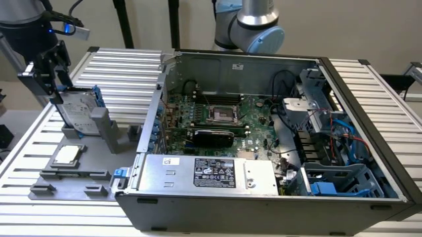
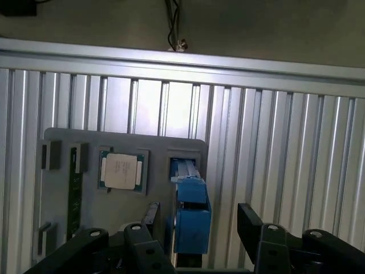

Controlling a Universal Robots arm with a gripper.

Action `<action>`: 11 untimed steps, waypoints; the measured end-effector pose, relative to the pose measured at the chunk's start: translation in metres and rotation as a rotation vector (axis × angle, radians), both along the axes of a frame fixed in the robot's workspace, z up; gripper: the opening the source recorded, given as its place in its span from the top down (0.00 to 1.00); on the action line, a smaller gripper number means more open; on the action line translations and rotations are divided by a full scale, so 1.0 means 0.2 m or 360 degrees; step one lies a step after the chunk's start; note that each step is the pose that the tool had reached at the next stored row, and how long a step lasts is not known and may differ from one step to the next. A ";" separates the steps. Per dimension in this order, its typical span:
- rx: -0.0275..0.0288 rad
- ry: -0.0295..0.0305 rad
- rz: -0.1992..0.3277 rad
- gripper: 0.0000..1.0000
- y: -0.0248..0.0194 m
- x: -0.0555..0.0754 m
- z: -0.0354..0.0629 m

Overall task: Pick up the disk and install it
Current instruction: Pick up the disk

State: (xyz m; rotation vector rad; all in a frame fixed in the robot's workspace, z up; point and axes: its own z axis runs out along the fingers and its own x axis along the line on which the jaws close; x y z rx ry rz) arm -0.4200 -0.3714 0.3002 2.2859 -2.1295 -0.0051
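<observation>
Both halves of the gripper (image 2: 198, 220) stand apart, flanking the upright disk (image 1: 79, 111) at nine o'clock from the computer case (image 1: 237, 64). Pick-up step, nothing held; gripping likely calls for a centred, square squeeze.

Exterior view high, angled down over computer case (image 1: 264, 215), wrist view close, looking down, both sharing grey tray (image 1: 92, 160)

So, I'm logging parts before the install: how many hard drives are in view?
1. The disk stands on edge in the grey fixture at the exterior view's left, outside the computer case. Others may be hidden inside the case's bays.
</observation>
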 end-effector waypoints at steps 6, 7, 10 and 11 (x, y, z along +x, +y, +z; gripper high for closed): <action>0.00003 -0.00004 -0.0002 0.35 -0.040 0.00 -0.055; 0.00008 -0.00002 -0.0003 0.35 -0.040 0.00 -0.064; 0.00034 -0.00004 -0.0006 0.35 -0.041 0.00 -0.080; 0.00035 0.00001 -0.0008 0.35 -0.041 0.00 -0.081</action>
